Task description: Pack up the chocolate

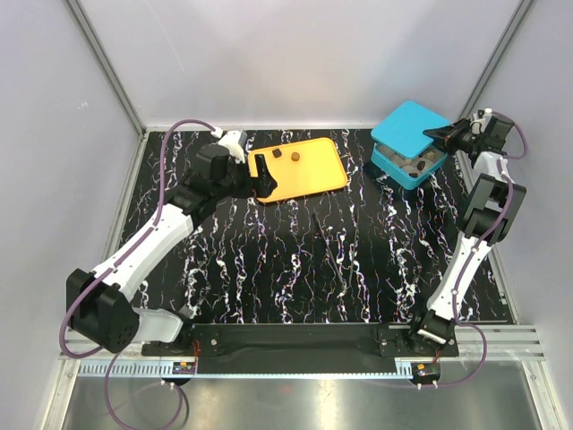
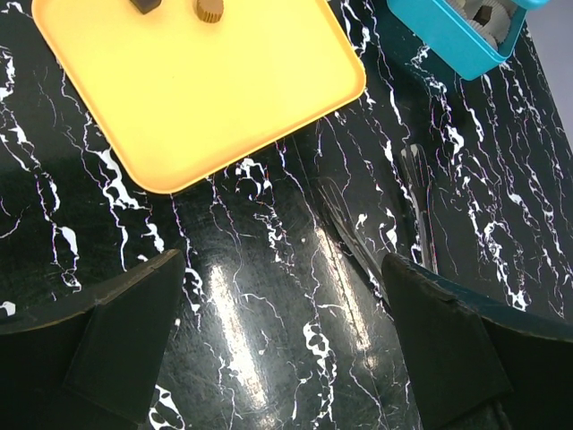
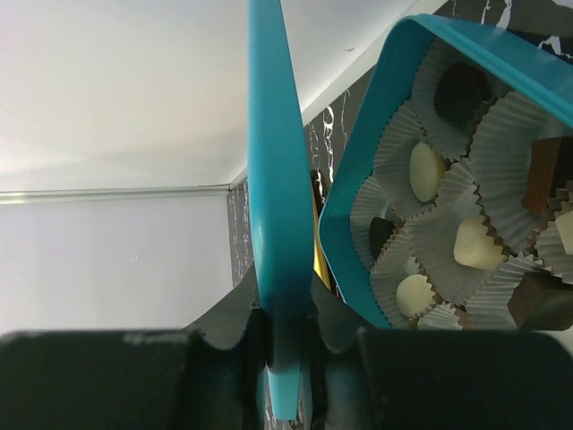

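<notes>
Two pieces of chocolate (image 1: 294,155) lie at the far edge of the orange tray (image 1: 313,179); in the left wrist view they show as a tan one (image 2: 209,9) and a dark one (image 2: 146,4). My left gripper (image 1: 264,175) hangs open just in front of the tray (image 2: 206,90), its fingers (image 2: 116,331) wide apart over bare table. More chocolate, cream ovals (image 3: 426,170) and dark lumps (image 3: 461,90), sits in grey paper cups inside the teal box (image 3: 358,179). My right gripper (image 3: 291,340) is shut on the edge of the teal lid (image 3: 277,224), held over the box (image 1: 407,170).
The black marbled table (image 1: 313,260) stretches between the arms. White walls with metal rails close off the back and sides. The teal box (image 2: 448,36) stands at the back right, close to the right wall.
</notes>
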You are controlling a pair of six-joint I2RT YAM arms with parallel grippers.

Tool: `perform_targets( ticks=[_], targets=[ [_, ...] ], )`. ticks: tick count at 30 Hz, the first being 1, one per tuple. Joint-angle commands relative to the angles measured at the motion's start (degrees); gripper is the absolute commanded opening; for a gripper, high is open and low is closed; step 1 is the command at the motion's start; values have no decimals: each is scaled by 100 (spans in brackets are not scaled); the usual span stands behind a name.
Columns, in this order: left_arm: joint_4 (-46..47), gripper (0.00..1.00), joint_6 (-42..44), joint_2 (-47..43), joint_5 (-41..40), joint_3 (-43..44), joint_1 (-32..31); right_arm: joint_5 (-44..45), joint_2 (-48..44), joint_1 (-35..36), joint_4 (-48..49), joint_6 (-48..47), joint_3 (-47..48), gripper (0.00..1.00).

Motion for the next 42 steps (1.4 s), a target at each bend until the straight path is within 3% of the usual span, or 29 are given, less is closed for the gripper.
perform_targets(
  ticks=[1,6,13,25,42],
  targets=[
    [220,99,90,-227,33,-32,-11,-286,103,-131,431,277,58,0],
    [220,99,64,-306,51,-94,-19,-233,138,-175,458,312,-102,0],
    [150,99,73,-376,-64,-129,-19,30,173,-210,-350,-4,-66,0],
    [176,99,73,-420,-72,-164,-19,811,-186,-210,0,84,-743,2],
    [62,99,134,-675,-125,-261,-19,1296,-670,-298,71,162,-1288,27]
  ],
)
